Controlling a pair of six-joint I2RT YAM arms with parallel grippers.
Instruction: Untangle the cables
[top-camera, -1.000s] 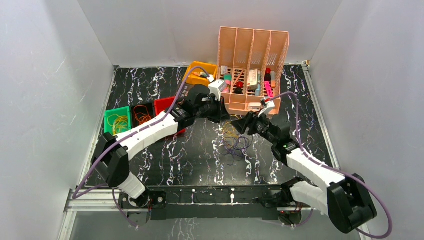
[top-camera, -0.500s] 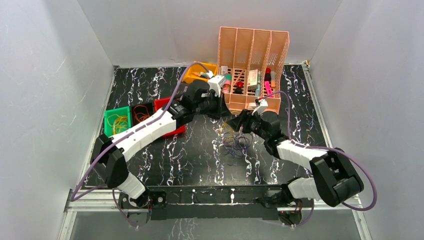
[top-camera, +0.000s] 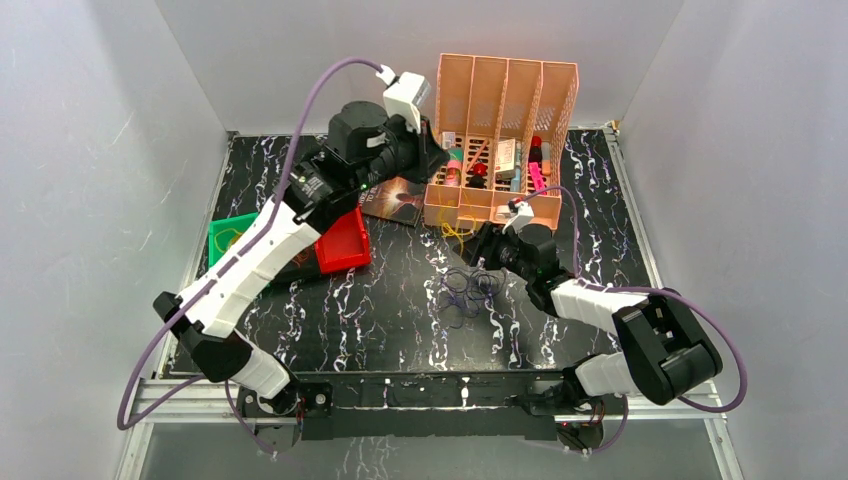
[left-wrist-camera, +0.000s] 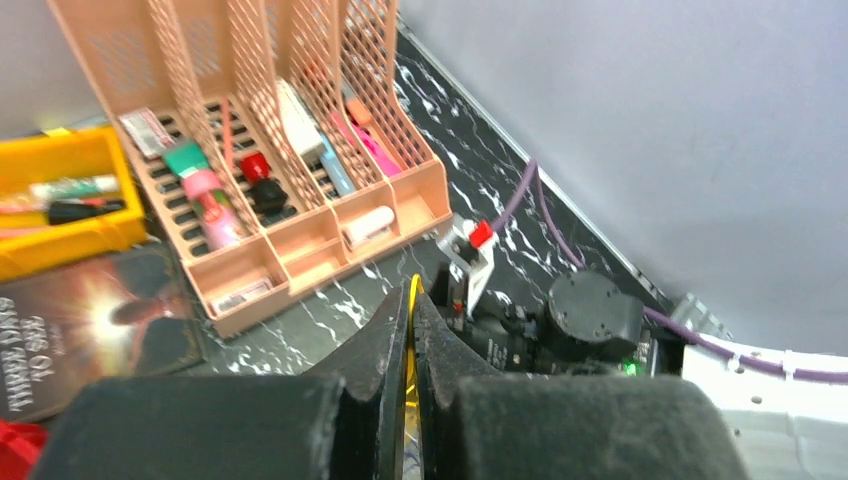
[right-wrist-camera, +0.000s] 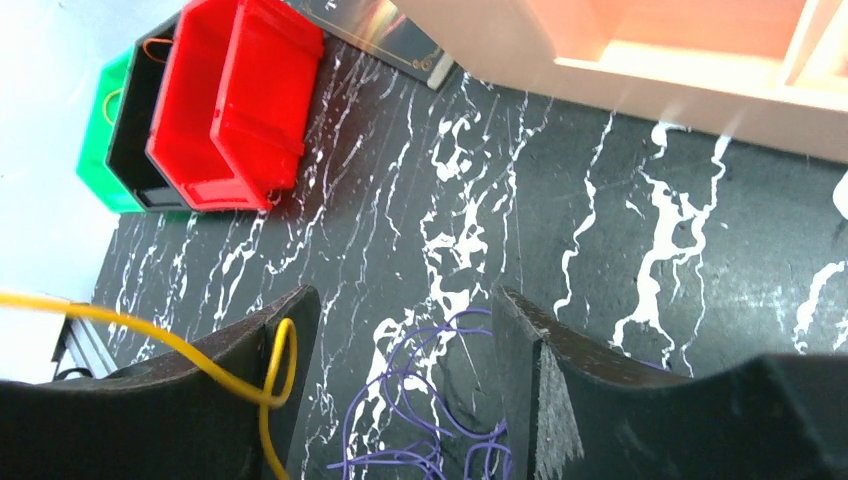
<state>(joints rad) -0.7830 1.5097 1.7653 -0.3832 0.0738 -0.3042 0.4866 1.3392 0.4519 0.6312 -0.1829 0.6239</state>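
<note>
A green bin (top-camera: 232, 238) and a red bin (top-camera: 345, 245) sit at the left of the bench (top-camera: 400, 320). The left fingers (left-wrist-camera: 392, 360), raised high beside the peach organizer (top-camera: 505, 100), are pressed together on a yellow cable (right-wrist-camera: 100, 313). A strand of it hooks over one of the right fingers (top-camera: 480, 245). These stand spread, low above the purple cables (top-camera: 465, 290), which lie loosely coiled on the bench just right of centre.
</note>
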